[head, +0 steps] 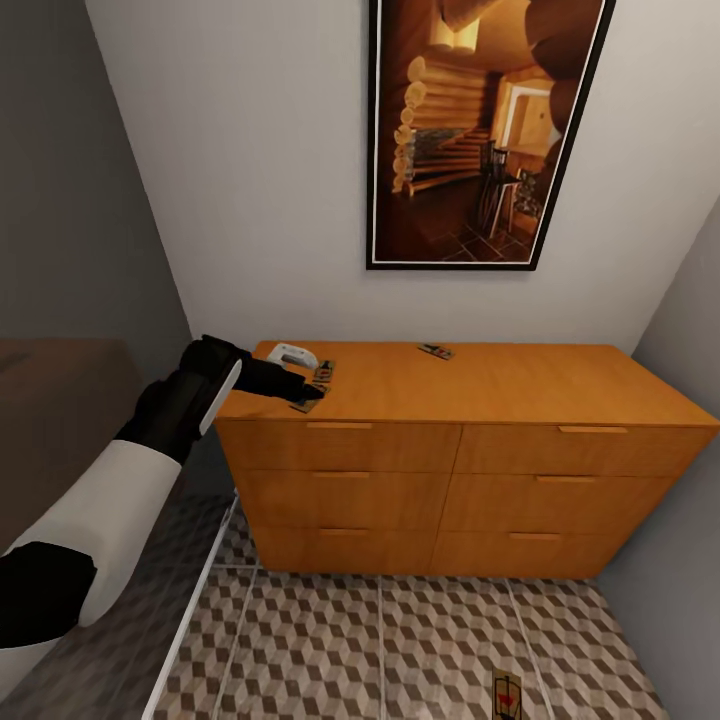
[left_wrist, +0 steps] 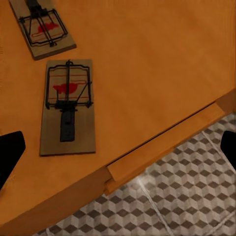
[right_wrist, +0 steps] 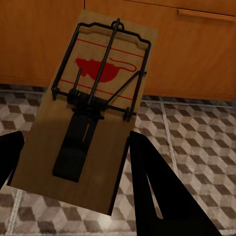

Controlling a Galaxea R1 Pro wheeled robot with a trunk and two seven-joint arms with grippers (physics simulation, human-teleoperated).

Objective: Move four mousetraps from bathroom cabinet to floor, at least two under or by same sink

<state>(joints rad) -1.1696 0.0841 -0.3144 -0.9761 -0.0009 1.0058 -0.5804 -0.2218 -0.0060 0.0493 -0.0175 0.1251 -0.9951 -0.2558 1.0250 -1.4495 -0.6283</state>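
A: Where do the traps lie?

B: 2 lie together at the left front corner of the cabinet (head: 470, 400) top. In the left wrist view the near trap (left_wrist: 68, 105) sits flat by the front edge, and the second trap (left_wrist: 43, 27) sits just beyond it, apart by a narrow strip of wood. A third trap (head: 436, 351) lies near the back of the top, well apart from those 2. A fourth trap (right_wrist: 91, 105) shows in the right wrist view, with the floor (head: 400, 640) and the drawer fronts behind it.

A: State of the left gripper (head: 312, 392)?

B: Spread wide. Its fingertips (left_wrist: 10, 150) sit at opposite edges of the wrist view, over the cabinet's front edge, touching neither trap.

A: And the right gripper (right_wrist: 73, 162)?

B: Its fingers (right_wrist: 157, 187) flank the fourth trap's long edges. They pinch the board; it is held clear of the tiles. The head view shows that trap low at the right, over the floor.

A: Other items?

B: A white object (head: 291, 355) on the top behind the left gripper, and a framed picture (head: 480, 130) on the wall above.
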